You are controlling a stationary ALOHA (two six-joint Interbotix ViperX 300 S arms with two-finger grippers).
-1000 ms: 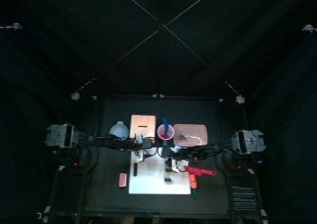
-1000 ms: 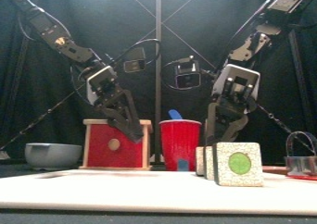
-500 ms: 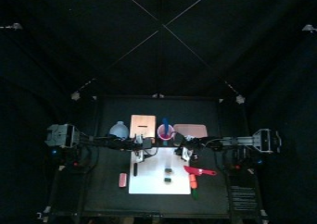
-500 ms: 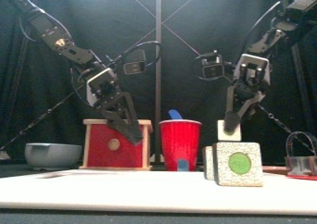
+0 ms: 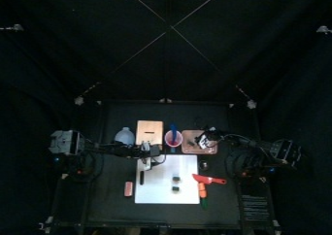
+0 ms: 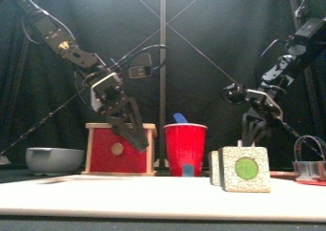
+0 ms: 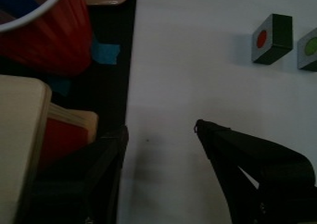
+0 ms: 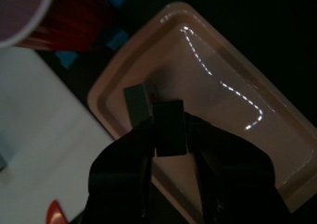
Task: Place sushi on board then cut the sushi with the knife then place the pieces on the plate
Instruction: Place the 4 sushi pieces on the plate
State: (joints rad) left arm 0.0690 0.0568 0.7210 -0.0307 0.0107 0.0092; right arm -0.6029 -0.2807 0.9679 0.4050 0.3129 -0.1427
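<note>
Two dark green sushi pieces (image 5: 166, 188) with red and green faces stand on the white board (image 5: 182, 171); in the front view the sushi pieces (image 6: 242, 168) are near and large. My right gripper (image 8: 158, 128) is shut on a third sushi piece (image 8: 136, 105) and hangs just above the pink tray (image 8: 210, 89). From above, the right gripper (image 5: 205, 140) is over the tray (image 5: 195, 147). My left gripper (image 7: 161, 163) is open and empty above the board's back left part, near the wooden box (image 7: 19, 126). A red knife (image 5: 208, 179) lies at the board's right edge.
The red cup (image 5: 173, 135) with a blue knife stands behind the board, between the wooden box (image 5: 149, 130) and the tray. A blue-grey bowl (image 6: 53, 158) is at the back left, and a metal cutter (image 6: 310, 160) at the right. A small red toy (image 5: 127, 188) lies left of the board.
My right gripper lifted one sushi piece off the board and carried it back and to the right, over the pink tray. The left gripper has hardly moved.
</note>
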